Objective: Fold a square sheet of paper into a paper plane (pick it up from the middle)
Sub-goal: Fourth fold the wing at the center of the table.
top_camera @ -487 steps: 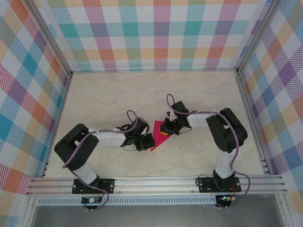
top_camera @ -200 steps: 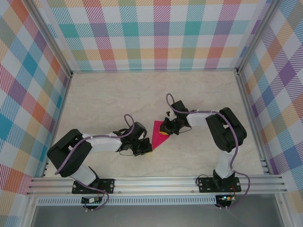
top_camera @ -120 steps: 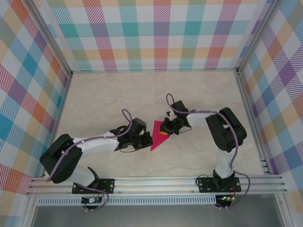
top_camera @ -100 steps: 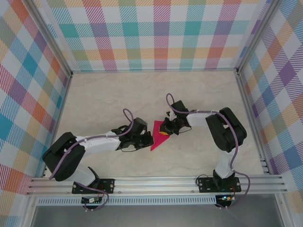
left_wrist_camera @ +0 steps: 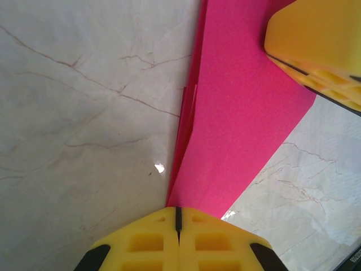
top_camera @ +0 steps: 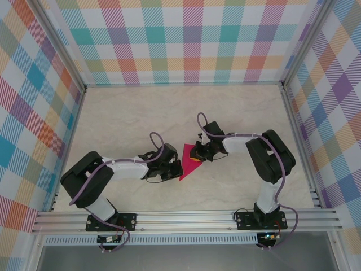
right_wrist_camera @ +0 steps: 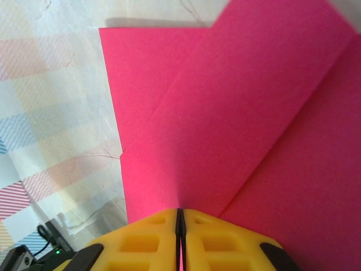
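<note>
Desk (top_camera: 130, 118): pale, marble-veined. Walls (top_camera: 186, 39): pastel check. Paper plane (top_camera: 188, 162) mid-desk; left fingers (left_wrist_camera: 141, 244) clenched on its tip, right fingers (right_wrist_camera: 141, 243) slightly open, pressing on its wide end.

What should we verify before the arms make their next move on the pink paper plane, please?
1. Left claw shut: ok, pads meet at the narrow end of the paper plane.
2. Right claw shut: no, pads slightly apart at the wider end.
3. Claws clear of each other: ok, bare paper lies between them.
4. Paper pinched rather than just pressed: cannot tell.
5. Plane lying on the table: ok.
6. Folded layers flush: cannot tell; the long edge shows several layers.
</note>
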`<action>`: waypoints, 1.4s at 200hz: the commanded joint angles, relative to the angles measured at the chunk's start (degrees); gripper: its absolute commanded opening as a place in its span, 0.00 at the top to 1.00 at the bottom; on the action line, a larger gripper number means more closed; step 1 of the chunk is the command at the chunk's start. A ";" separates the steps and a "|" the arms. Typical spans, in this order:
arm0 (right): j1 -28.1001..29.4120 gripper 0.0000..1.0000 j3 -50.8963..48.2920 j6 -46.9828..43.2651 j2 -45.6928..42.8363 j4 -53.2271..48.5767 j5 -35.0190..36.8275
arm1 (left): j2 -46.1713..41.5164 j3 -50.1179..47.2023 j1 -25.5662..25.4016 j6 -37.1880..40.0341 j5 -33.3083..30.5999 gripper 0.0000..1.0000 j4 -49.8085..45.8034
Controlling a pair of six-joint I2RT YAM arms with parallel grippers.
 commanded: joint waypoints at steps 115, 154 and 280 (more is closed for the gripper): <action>8.93 0.90 -1.96 2.48 -1.78 0.26 4.69 | 0.95 -3.06 -0.56 -0.84 -0.65 1.00 -2.19; 8.92 0.90 -1.62 1.89 -0.02 -1.68 5.93 | -0.95 -3.01 -0.54 -0.89 1.36 1.00 1.61; 8.82 0.91 -1.48 1.69 -0.57 -1.62 6.18 | 0.93 -5.55 -0.52 -2.30 1.77 1.00 9.93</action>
